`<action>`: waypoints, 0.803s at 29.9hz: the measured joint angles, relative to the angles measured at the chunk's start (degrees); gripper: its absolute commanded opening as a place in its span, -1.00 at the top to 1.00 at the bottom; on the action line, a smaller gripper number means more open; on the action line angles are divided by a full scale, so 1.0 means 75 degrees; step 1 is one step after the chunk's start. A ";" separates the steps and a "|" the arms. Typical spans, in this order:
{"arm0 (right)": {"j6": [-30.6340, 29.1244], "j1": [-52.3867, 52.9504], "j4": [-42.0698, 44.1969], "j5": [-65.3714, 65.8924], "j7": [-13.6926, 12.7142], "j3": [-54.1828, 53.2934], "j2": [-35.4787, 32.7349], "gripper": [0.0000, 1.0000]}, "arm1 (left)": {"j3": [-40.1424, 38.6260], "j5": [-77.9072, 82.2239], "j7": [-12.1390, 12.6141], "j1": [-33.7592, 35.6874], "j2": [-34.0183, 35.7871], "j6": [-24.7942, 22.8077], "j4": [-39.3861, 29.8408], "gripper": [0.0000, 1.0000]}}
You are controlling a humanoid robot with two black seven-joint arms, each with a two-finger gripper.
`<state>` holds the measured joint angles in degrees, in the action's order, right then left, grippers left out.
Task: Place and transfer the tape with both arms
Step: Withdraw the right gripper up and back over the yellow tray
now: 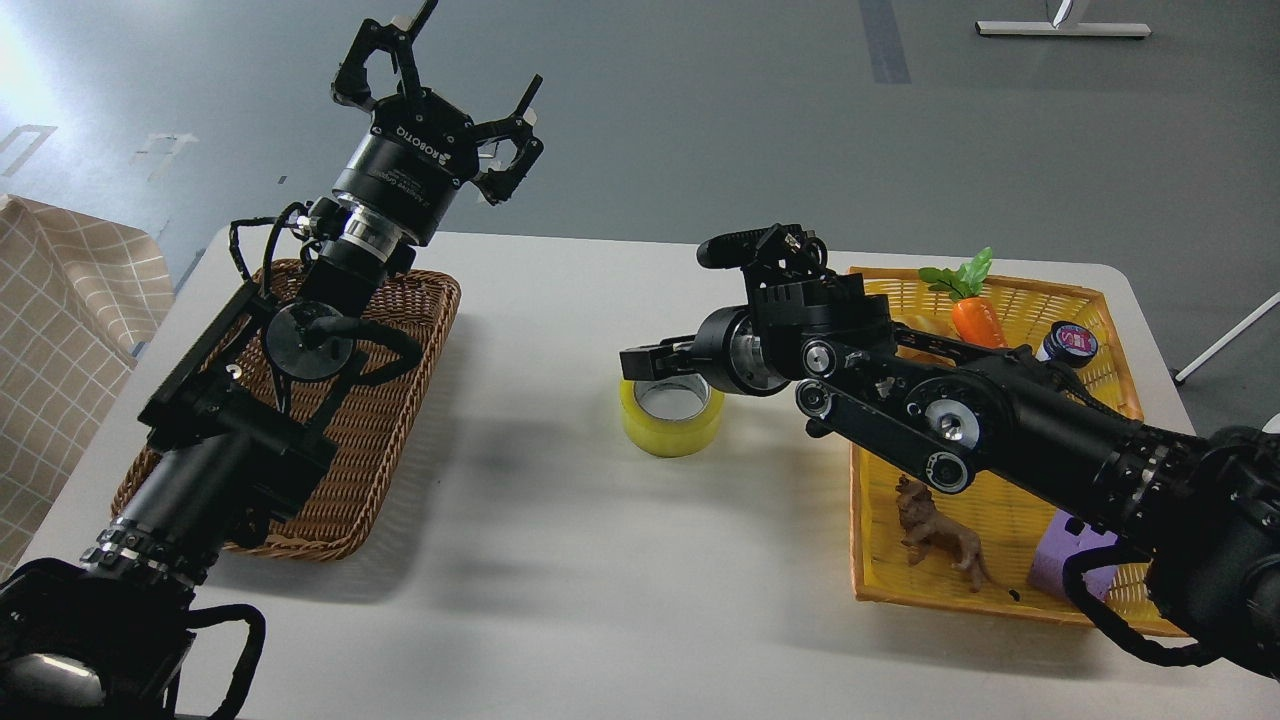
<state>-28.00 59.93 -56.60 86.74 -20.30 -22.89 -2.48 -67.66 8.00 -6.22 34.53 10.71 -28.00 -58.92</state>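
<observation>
White table [560, 560] on grey floor [700, 110]; left gripper [455, 85] spread apart, right gripper [665, 358] unclear over tape [672, 412].

Tape [672, 414] flat on white table [540, 560], centre, core up; right gripper [650, 358] just behind its far rim — contact unclear; left gripper [440, 95] raised, fingers spread, above brown wicker tray [400, 400]; yellow basket [1010, 520] holds carrot [976, 320], lion [935, 535], purple cube [1065, 560].
</observation>
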 measured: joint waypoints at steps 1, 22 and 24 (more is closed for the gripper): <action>0.0000 0.0000 -0.0105 0.0000 0.0001 -0.0145 -0.0158 -0.99 | 0.0004 0.0000 0.0000 0.0001 0.0000 0.0000 0.0001 -0.95; 0.0001 -0.2291 -0.3025 -0.2134 0.0213 -0.5879 -0.2430 -0.99 | 0.0009 0.0075 0.0045 0.0172 0.0127 0.0000 0.0012 -0.96; 0.0000 -0.2561 -0.2994 -0.2741 0.0433 -0.6425 -0.2428 -0.99 | 0.0009 0.0092 0.0045 0.0185 0.0161 0.0000 0.0023 -0.95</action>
<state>-28.00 40.72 -79.06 66.18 -17.06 -71.08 -20.69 -67.59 8.69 -5.88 35.91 11.92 -28.00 -58.75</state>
